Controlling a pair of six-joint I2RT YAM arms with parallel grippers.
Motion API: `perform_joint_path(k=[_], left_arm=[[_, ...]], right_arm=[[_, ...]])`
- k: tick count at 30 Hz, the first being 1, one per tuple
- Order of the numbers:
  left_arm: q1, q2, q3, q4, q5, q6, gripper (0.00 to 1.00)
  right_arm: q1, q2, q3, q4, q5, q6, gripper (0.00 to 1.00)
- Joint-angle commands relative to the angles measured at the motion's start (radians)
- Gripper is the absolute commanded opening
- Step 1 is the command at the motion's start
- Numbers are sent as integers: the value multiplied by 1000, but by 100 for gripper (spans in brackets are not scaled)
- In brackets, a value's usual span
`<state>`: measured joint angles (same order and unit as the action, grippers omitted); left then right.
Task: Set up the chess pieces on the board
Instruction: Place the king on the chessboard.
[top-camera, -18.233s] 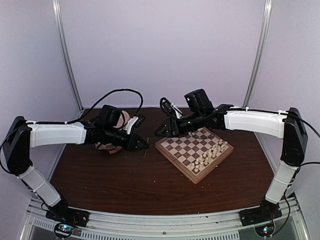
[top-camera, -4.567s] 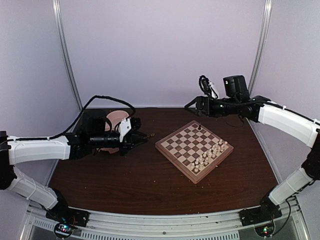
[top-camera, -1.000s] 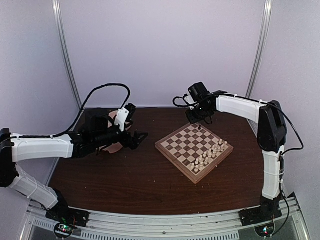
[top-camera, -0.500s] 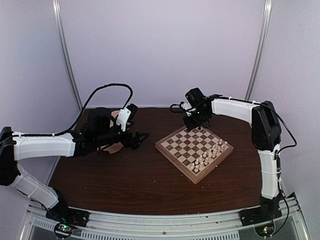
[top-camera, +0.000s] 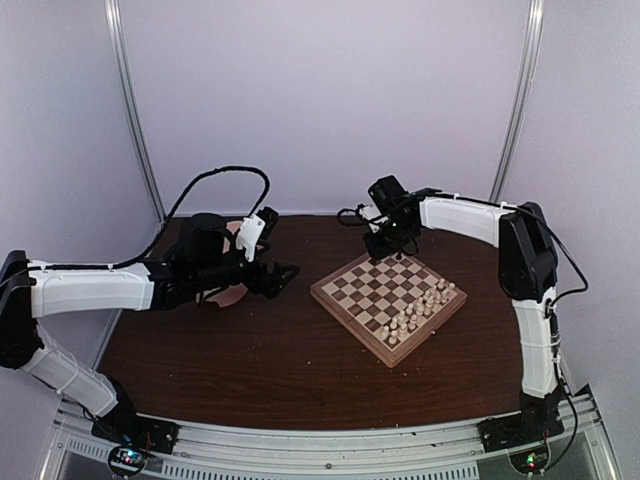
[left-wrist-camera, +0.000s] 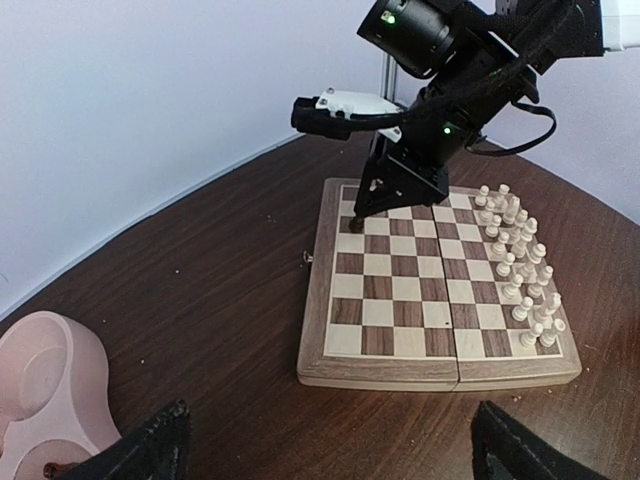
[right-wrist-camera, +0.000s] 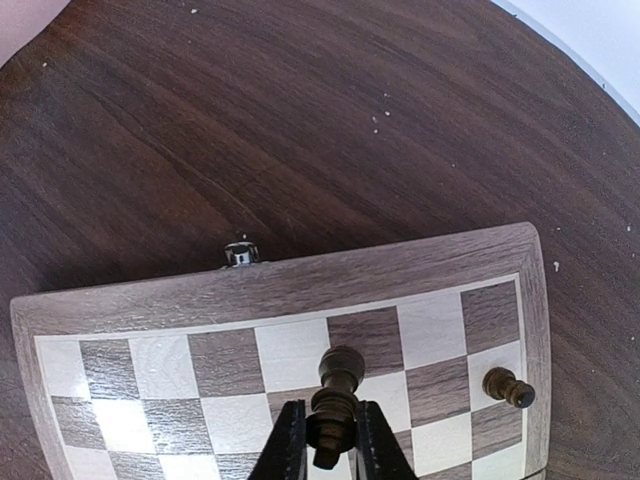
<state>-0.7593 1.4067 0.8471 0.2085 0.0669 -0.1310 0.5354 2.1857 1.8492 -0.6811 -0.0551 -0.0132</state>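
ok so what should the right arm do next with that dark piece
Probably lower it straight onto the square beneath, then let go: the right fingers pinch the dark piece upright over the edge squares of the board, near a dark pawn already standing.

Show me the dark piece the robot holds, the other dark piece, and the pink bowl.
held dark piece (right-wrist-camera: 335, 402): right wrist view, its neck.
other dark piece (right-wrist-camera: 508, 387): right wrist view, its head.
pink bowl (left-wrist-camera: 85, 415): left wrist view, its outer wall.
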Motion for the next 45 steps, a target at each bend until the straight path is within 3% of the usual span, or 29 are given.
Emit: perform_joint_path(k=[1, 16, 22, 26, 36, 45], left_arm=[[-2, 7, 33, 20, 9, -7, 98], [-2, 27, 46, 7, 12, -8, 98], [-1, 29, 41, 11, 10, -14, 98], [-1, 27, 42, 10, 8, -12, 98], [-1, 15, 34, 8, -1, -12, 98], [-1, 8, 24, 12, -3, -10, 98]], right_arm=[[0, 15, 36, -21, -52, -16, 2], [1, 48, 77, -66, -123, -42, 8], [1, 51, 88, -60, -113, -39, 41], [1, 39, 90, -45, -108, -33, 53], [-1, -32, 28, 29, -93, -11, 57], [-1, -36, -2, 21, -21, -8, 49]])
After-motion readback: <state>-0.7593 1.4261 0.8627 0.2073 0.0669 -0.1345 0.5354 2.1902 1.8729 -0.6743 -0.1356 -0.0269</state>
